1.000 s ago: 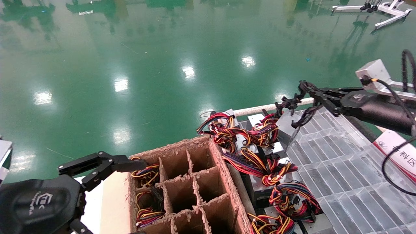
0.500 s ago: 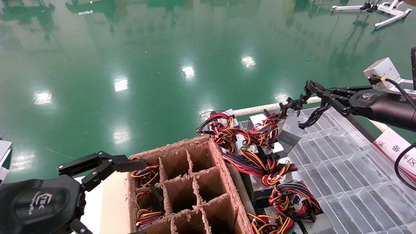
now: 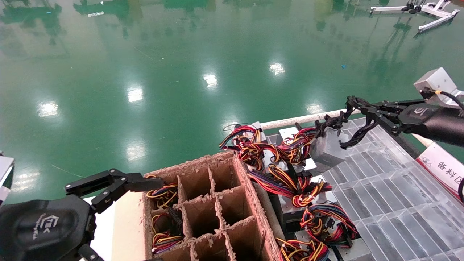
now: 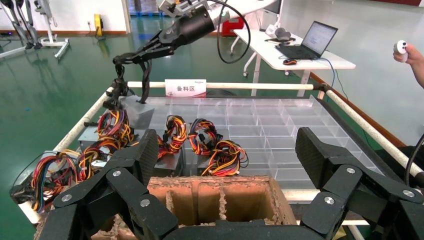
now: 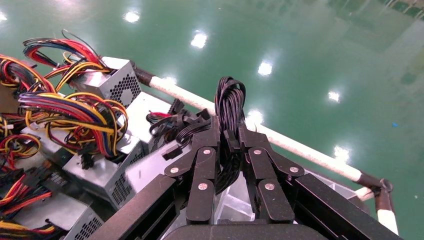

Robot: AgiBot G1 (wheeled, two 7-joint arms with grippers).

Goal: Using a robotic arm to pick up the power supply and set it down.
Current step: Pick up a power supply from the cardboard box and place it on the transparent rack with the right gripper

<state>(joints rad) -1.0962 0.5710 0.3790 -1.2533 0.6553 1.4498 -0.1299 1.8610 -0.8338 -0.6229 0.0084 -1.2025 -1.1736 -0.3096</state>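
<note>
The right gripper (image 3: 357,119) is clamped on the black cable bundle (image 5: 229,107) of the power supply (image 3: 328,148). You can see the cables pinched between its fingers (image 5: 205,170) in the right wrist view. The box itself hangs tilted off those cables at about 3 o'clock in the head view, right at the edge of the clear tray grid (image 3: 384,188) and just beside the other supplies (image 3: 290,203) with red-yellow wire bundles (image 3: 290,148).

The left gripper (image 4: 225,165) sits spread wide at 8 o'clock, over a worn cardboard divider box (image 3: 206,210) that has a few wire bundles in its left cells.

The tray rack has a white rail (image 3: 290,121) along the far side and a sign (image 4: 185,88) with Chinese text. The floor (image 3: 163,72) is glossy green with light reflections. The left wrist view shows a white desk (image 4: 295,55) with a laptop (image 4: 307,40) behind.
</note>
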